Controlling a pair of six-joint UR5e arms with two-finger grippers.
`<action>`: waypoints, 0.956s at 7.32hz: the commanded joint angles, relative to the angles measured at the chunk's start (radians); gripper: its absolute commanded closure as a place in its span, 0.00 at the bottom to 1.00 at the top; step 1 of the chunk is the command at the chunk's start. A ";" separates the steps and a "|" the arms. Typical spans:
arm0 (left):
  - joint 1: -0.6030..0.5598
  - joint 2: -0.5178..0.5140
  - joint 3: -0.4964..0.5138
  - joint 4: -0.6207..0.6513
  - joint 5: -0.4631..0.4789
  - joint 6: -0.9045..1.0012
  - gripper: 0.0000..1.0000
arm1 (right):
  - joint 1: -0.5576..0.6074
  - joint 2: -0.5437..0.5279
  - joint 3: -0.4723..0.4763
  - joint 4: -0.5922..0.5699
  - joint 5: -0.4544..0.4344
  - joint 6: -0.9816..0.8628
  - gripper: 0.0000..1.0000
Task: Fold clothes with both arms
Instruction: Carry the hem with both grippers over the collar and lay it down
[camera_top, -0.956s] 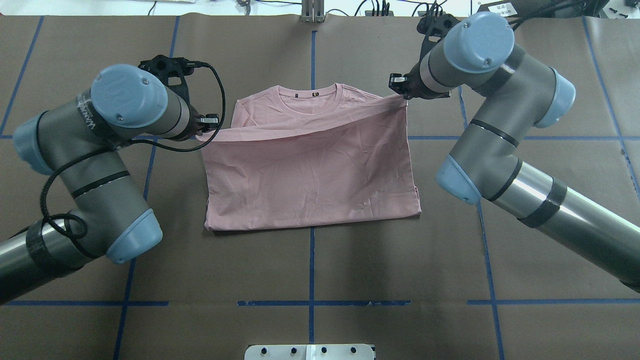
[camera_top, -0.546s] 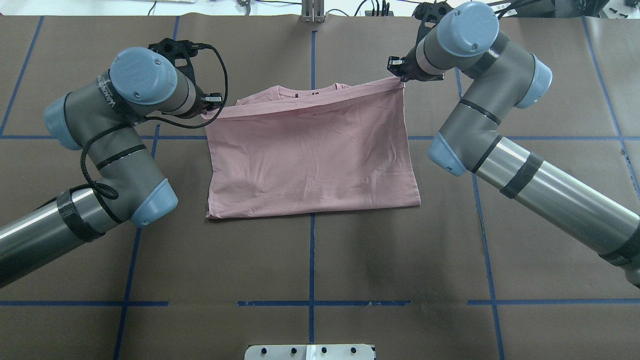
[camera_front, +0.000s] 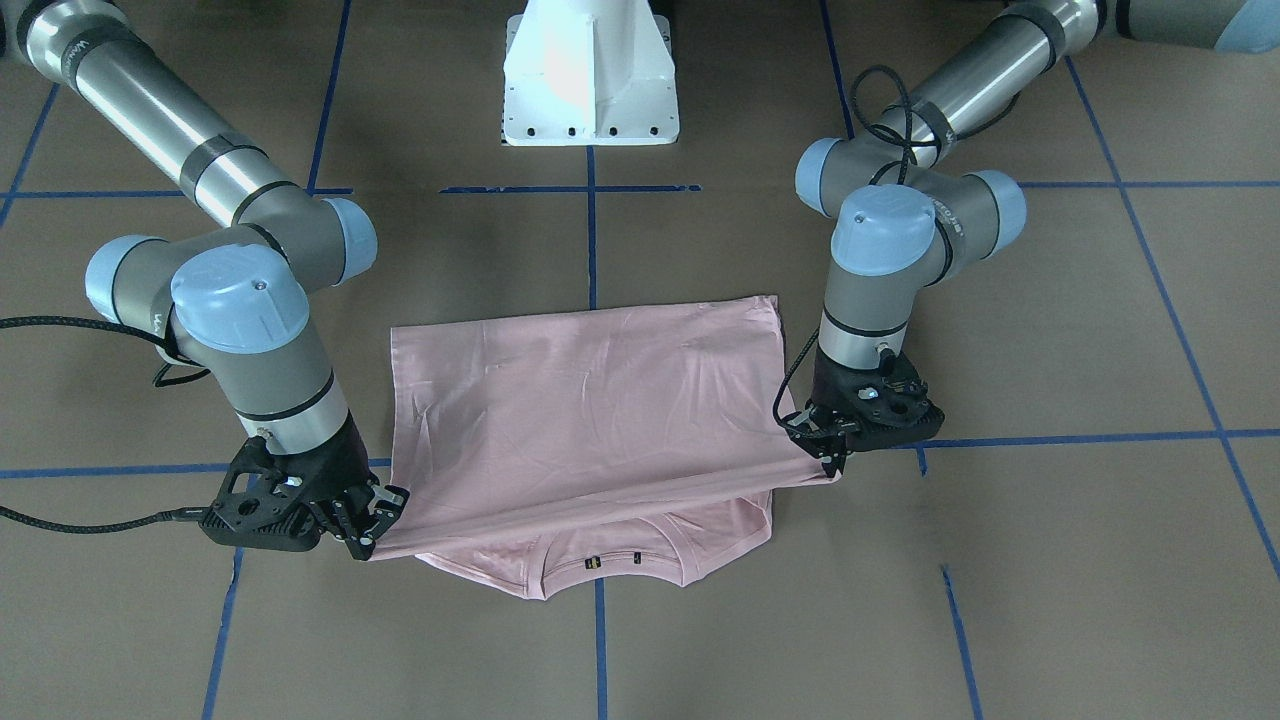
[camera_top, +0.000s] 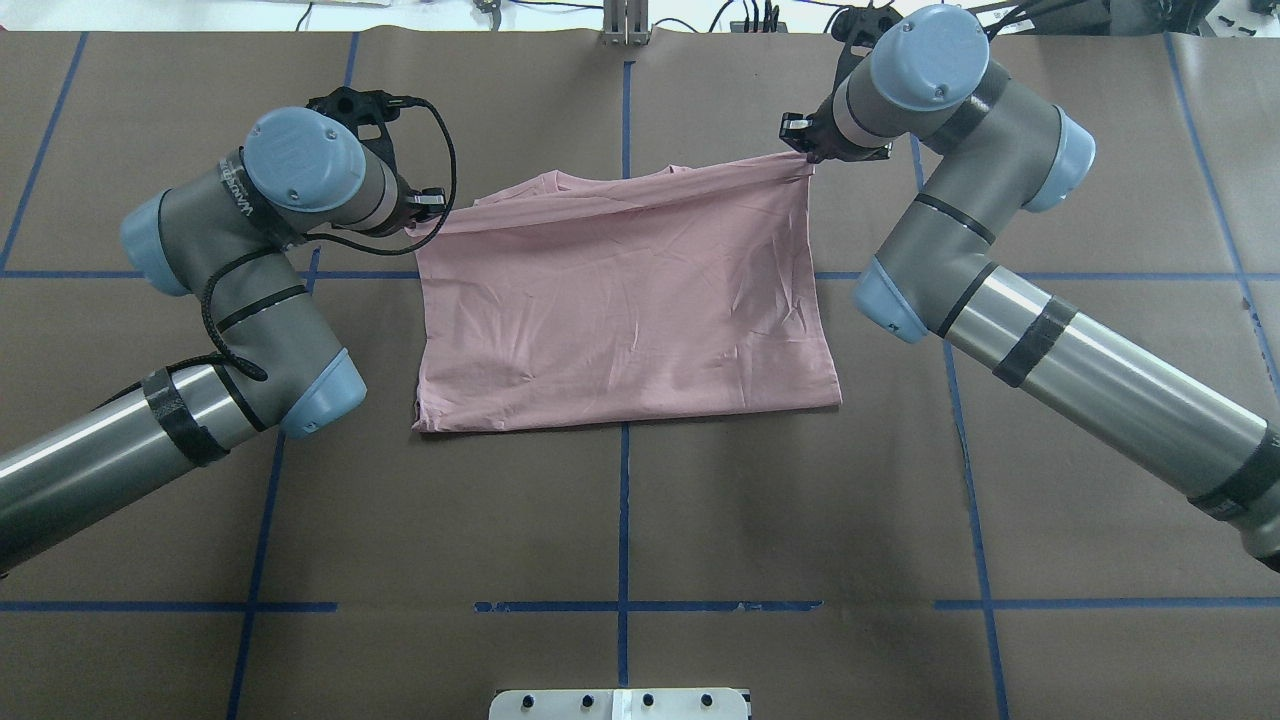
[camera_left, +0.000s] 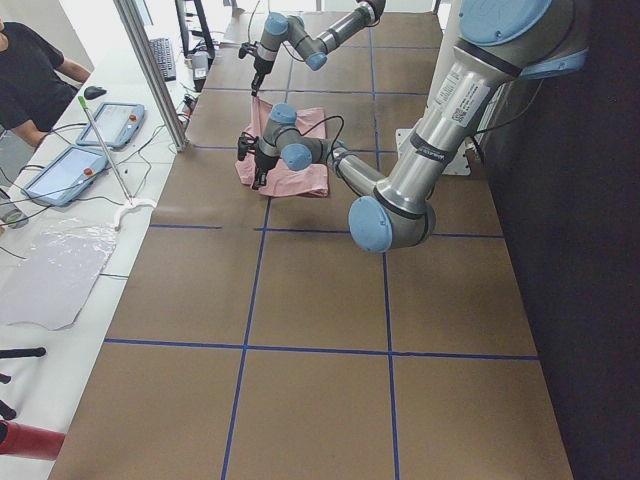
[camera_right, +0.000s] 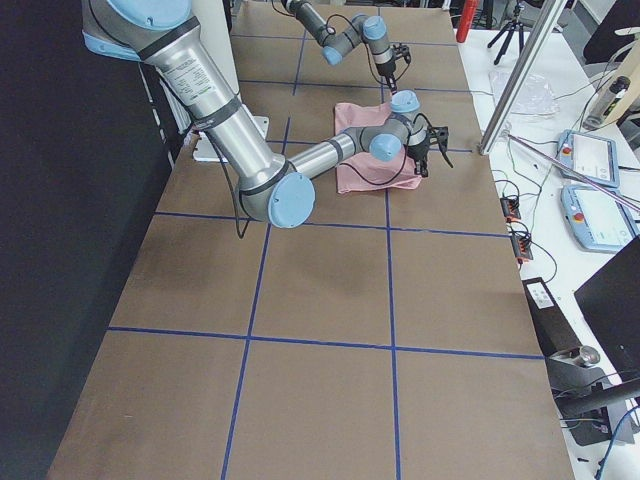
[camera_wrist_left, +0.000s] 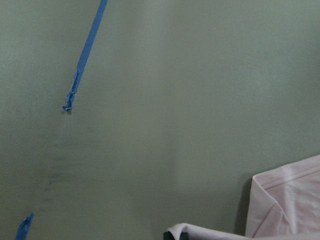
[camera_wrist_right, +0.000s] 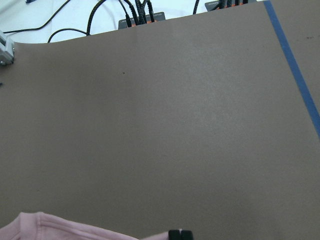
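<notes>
Folding in progress: the pink T-shirt (camera_top: 620, 300) lies at the centre of the overhead frame on a brown-covered table (camera_top: 800, 520) marked with blue tape lines (camera_top: 622, 520). Its lower half is doubled up over its upper half. The left arm (camera_top: 250, 250) reaches in from the lower left of that frame, and the left gripper (camera_top: 432, 207) is clenched on the upper left corner of the folded-over layer. The right arm (camera_top: 1000, 260) comes in from the lower right, and the right gripper (camera_top: 803, 152) is pinched tight on the upper right corner.

Between the two grippers the hem runs as a taut edge, lifted a little off the cloth beneath. The crease at the opposite end lies flat on the table. In the front-facing view the collar (camera_front: 610, 565), with a small dark label inside it, peeks out below that edge at bottom centre, and the white pedestal base (camera_front: 588, 75) stands at top centre.

Each wrist camera shows a strip of pink fabric along its bottom edge, with bare table above. A person in black (camera_left: 30, 65) sits at the upper left of the left-side view
</notes>
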 joint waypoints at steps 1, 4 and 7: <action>0.000 -0.019 0.002 0.004 0.000 -0.004 1.00 | -0.003 0.004 0.004 0.000 0.005 0.003 1.00; 0.000 -0.025 0.002 0.001 0.000 -0.005 1.00 | -0.014 -0.010 0.023 0.028 0.008 0.006 0.88; -0.002 -0.027 0.002 0.001 0.000 0.001 0.00 | -0.031 -0.038 0.017 0.074 0.040 -0.017 0.00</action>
